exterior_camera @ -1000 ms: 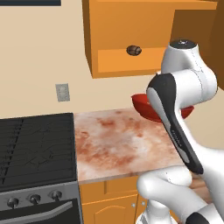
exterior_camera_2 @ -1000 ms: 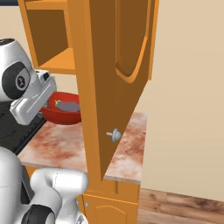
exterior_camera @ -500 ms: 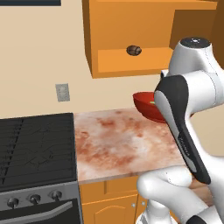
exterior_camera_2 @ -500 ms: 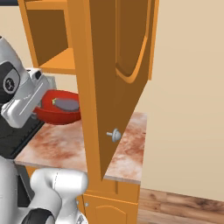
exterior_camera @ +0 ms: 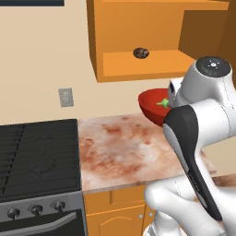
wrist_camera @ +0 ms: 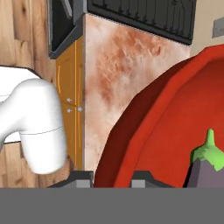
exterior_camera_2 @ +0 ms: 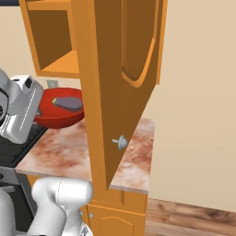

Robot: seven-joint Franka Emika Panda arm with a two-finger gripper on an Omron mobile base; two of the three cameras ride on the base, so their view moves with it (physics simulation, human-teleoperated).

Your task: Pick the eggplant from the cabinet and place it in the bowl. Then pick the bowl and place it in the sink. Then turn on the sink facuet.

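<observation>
The glossy red bowl (exterior_camera: 150, 106) hangs above the marbled counter, below the open wooden cabinet (exterior_camera: 138, 64). My gripper (wrist_camera: 113, 177) is shut on the bowl's (wrist_camera: 162, 131) near rim, with one fingertip on each side of it. The grey-purple eggplant (exterior_camera_2: 69, 102) with its green stem tip (exterior_camera: 162, 103) lies inside the bowl (exterior_camera_2: 57, 117), and the hand view shows the eggplant (wrist_camera: 205, 168) close up at the lower right. The sink and the sink facuet are out of view.
A dark brown lump (exterior_camera: 141, 53) sits on the cabinet shelf. The cabinet door (exterior_camera_2: 124, 69) stands wide open, jutting out over the counter (exterior_camera: 120, 147) to the bowl's right. A black stove (exterior_camera: 37, 152) adjoins the counter on the left, below a wall outlet (exterior_camera: 66, 97).
The arm's upper links have swung to the right in the left base view. The bowl has drifted only slightly, still held with the eggplant inside.
</observation>
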